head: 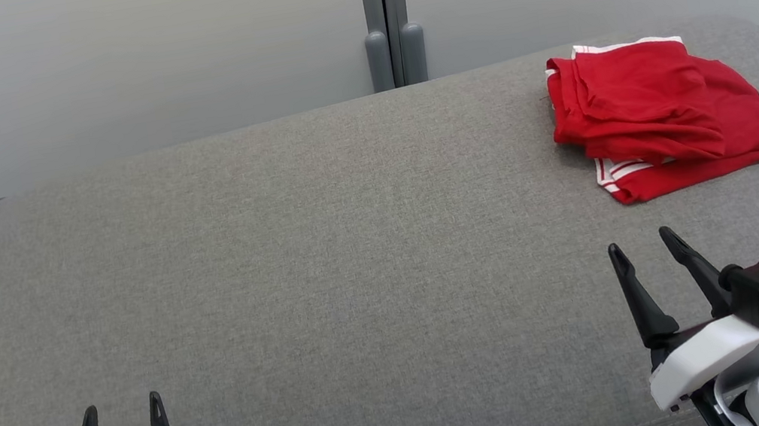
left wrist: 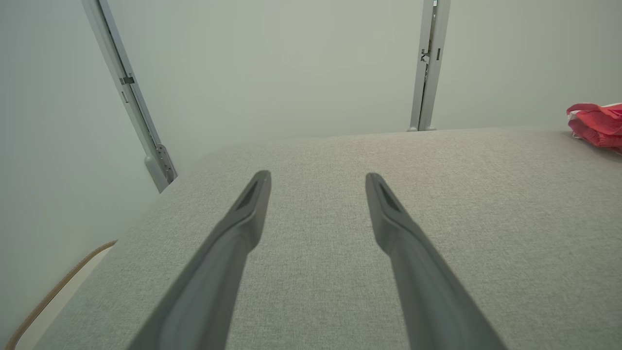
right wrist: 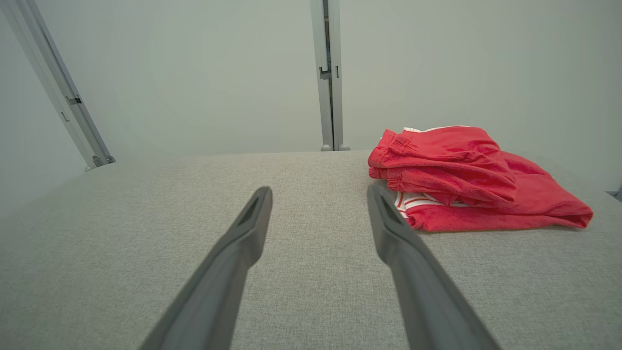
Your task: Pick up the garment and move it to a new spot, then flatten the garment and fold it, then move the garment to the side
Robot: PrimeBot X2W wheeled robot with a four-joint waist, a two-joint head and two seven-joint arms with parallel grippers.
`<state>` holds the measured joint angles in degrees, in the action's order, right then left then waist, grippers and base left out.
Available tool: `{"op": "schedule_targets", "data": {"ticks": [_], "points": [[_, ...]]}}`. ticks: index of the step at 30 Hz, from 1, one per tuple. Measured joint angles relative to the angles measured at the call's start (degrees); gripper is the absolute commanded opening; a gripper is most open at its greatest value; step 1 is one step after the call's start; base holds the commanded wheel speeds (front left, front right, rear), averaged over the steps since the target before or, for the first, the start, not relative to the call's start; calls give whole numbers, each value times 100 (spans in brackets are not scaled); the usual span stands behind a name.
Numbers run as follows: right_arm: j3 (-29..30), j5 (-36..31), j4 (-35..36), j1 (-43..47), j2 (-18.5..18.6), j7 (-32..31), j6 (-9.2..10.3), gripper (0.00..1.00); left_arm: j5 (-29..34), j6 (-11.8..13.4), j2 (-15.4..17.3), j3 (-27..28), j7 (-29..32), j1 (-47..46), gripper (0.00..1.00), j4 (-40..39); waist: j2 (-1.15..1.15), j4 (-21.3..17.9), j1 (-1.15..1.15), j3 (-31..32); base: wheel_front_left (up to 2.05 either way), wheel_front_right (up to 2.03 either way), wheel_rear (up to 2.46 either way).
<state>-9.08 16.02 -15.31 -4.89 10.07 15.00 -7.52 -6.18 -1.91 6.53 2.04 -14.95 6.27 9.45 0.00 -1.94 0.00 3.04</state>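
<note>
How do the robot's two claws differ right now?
The right gripper reaches farther forward, toward the folded red garment; the left gripper sits low, far from it. The right gripper leans leftward with its white wrist showing; the left gripper points straight up the head view. Both stand open and empty over the grey padded surface.

Left claw (head: pixel 122 405): wide open, empty, well apart from the garment (head: pixel 660 111). Right claw (head: pixel 639 240): wide open, empty, near the garment, not touching it.
</note>
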Motion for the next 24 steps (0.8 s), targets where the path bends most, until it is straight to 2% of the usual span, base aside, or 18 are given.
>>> {"op": "schedule_targets", "data": {"ticks": [2,3,9,24], "points": [[9,0,14,0,0,1,0,100,-9,12,0,0,0,0,100,-18,0,0,0,0,0,0,0],[13,0,21,0,0,1,0,0,-29,13,-2,4,0,1,0,-45,0,0,0,0,0,0,0],[-25,74,-216,215,-85,-31,-1,0,-98,12,-93,-21,83,27,0,249,0,1,0,-4,0,0,0],[246,1638,-101,232,-213,-391,0,0,-1859,-89,-159,100,579,-103,0,310,0,26,0,-51,0,0,0]]}}
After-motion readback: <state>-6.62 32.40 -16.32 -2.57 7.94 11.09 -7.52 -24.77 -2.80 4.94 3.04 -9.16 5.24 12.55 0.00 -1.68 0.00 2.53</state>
